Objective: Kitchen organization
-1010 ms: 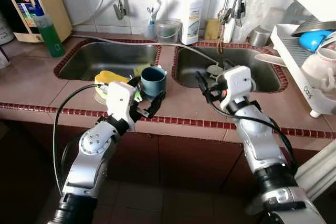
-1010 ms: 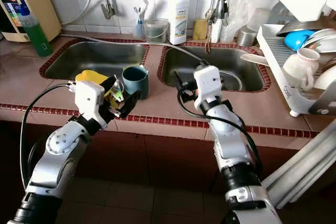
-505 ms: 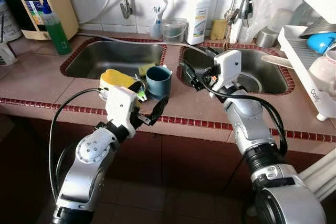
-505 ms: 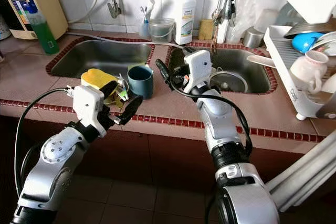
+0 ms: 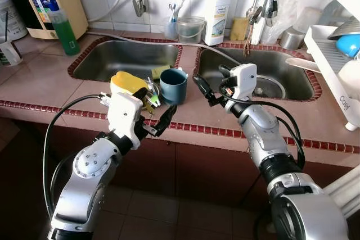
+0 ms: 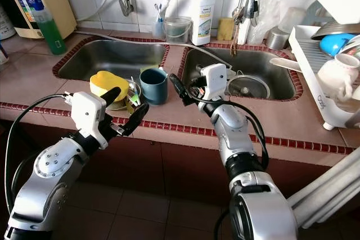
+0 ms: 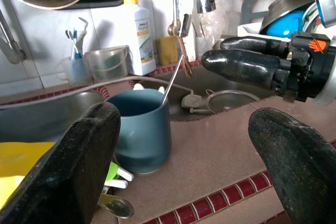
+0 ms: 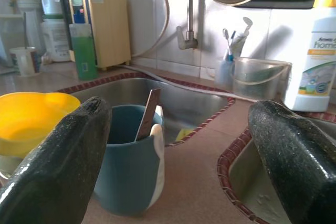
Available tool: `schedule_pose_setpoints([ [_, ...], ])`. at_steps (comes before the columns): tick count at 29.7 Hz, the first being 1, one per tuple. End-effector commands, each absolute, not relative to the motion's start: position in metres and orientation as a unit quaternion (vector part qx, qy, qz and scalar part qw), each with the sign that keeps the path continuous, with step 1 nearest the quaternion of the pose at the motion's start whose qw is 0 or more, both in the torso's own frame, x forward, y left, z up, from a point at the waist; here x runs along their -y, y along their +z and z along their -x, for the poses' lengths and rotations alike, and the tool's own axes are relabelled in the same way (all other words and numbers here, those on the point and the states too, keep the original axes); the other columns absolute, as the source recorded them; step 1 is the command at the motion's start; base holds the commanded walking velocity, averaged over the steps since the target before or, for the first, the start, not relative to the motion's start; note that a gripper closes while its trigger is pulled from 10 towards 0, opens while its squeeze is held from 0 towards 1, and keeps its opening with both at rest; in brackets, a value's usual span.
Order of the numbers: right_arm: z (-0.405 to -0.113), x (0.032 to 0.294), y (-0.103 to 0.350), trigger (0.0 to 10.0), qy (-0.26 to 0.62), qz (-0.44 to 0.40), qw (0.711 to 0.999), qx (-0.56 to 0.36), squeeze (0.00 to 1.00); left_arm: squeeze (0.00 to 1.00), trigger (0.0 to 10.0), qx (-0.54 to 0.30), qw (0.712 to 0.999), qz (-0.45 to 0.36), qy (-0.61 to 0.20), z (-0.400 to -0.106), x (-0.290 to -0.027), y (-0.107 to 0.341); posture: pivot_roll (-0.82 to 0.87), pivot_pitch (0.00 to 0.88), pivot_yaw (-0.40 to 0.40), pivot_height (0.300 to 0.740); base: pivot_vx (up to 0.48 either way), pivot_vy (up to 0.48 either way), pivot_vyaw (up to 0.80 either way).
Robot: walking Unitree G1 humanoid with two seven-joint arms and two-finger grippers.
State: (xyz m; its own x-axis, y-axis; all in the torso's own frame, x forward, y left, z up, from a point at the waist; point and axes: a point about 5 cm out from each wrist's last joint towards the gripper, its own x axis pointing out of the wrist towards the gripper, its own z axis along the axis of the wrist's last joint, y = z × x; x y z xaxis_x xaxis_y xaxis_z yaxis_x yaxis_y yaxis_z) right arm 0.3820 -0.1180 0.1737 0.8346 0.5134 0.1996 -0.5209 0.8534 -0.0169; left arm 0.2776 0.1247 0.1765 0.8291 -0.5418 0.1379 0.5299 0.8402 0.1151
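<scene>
One round teal mug [image 5: 172, 85]

The right gripper [image 6: 175, 89] has swung leftward (jaws apart) toward the teal cup [image 6: 153, 86].

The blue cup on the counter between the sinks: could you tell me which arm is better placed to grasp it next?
Probably the right. The right gripper is open, level with the blue cup and pointing at it; the left gripper is also open but sits at the counter edge.

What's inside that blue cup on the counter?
A thin metal utensil handle leans out of the blue cup. Its lower end and the cup's bottom are hidden by the cup's wall, so anything else inside cannot be seen.
</scene>
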Motion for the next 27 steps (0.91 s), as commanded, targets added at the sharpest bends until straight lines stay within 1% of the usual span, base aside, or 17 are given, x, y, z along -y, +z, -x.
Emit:
schedule_pose_setpoints([
  [1, -0.386, 0.116, 0.181, 10.0, 0.276, -0.031, 0.955, 0.107, 0.00, 0.00, 10.0, 0.085, 0.956, -0.040, -0.278, -0.274, -0.125, 0.180, -0.08, 0.042, 0.045, 0.740, 0.000, 0.000, 0.00],
  [12, -0.393, 0.115, 0.186, 10.0, 0.292, -0.033, 0.952, 0.085, 0.00, 0.00, 10.0, 0.082, 0.956, -0.035, -0.279, -0.271, -0.123, 0.182, -0.07, 0.058, 0.046, 0.740, 0.000, 0.000, 0.00],
  [20, -0.395, 0.107, 0.189, 10.0, 0.303, -0.033, 0.949, 0.082, 0.00, 0.00, 10.0, 0.078, 0.958, -0.032, -0.275, -0.261, -0.125, 0.184, -0.04, 0.108, 0.042, 0.740, 0.000, 0.000, 0.00],
  [27, -0.397, 0.100, 0.195, 10.0, 0.311, -0.025, 0.947, 0.081, 0.00, 0.00, 10.0, 0.071, 0.961, -0.033, -0.264, -0.254, -0.128, 0.186, 0.00, 0.134, 0.028, 0.740, 0.000, 0.000, 0.00],
])
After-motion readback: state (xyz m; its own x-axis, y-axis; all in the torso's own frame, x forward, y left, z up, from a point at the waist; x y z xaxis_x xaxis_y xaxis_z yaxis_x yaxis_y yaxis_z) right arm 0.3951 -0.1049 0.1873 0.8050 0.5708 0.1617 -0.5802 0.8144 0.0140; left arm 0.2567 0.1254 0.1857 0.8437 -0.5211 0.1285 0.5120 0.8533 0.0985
